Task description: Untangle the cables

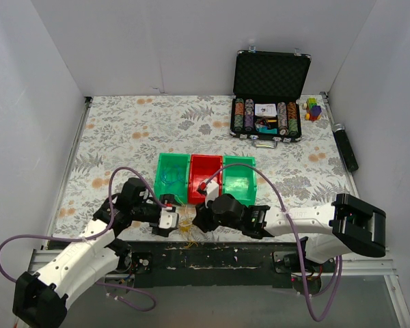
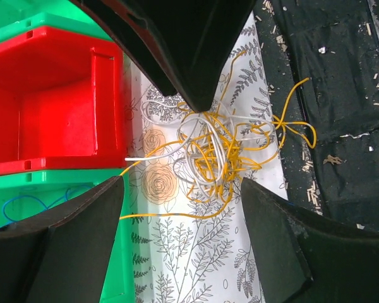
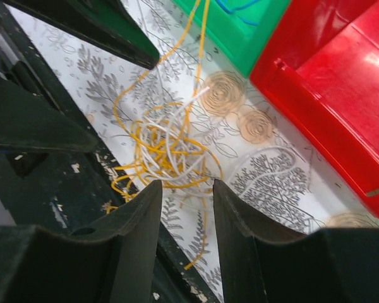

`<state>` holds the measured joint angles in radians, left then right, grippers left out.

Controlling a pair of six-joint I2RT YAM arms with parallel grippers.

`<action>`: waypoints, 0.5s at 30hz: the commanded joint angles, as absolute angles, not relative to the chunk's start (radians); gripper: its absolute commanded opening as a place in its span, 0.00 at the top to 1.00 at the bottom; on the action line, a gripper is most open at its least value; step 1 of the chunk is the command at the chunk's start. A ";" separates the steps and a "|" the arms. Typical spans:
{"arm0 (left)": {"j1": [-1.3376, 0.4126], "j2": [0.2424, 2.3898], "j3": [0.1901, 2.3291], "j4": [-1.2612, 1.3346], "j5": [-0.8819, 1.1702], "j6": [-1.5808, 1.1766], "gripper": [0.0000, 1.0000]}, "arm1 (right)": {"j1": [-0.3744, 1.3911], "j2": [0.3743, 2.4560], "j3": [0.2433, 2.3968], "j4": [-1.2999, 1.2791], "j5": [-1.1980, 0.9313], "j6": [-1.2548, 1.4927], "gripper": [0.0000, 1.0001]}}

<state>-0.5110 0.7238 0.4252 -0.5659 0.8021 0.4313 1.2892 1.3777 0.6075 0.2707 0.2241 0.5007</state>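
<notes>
The cables (image 2: 208, 158) are lying knotted at the bench's (image 1: 123, 130) near edge, the wide-open left end effector (image 2: 182, 183) straddling them and the half-open right end effector (image 3: 187, 185) hovering opposite, apparently to pull strands apart.

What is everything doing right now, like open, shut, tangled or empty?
Cables, yellow and white, tangled in a knot.
Left pincer, open, facing the knot.
Right pincer, partly open, tips at the knot.
Red bin, empty.
Left green bin, holds a blue cable.
Case, lid open.
</notes>
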 commanded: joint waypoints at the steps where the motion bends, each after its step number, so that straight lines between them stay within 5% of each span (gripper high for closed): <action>1: -0.520 0.729 0.414 -0.537 0.830 0.468 0.27 | 1.287 1.396 0.647 0.391 0.163 0.535 0.54; 7: -0.537 0.747 0.407 -0.523 0.819 0.459 0.35 | 1.282 1.447 0.667 0.391 0.153 0.566 0.59; 15: -0.558 0.746 0.407 -0.515 0.815 0.430 0.47 | 1.282 1.450 0.660 0.393 0.141 0.581 0.79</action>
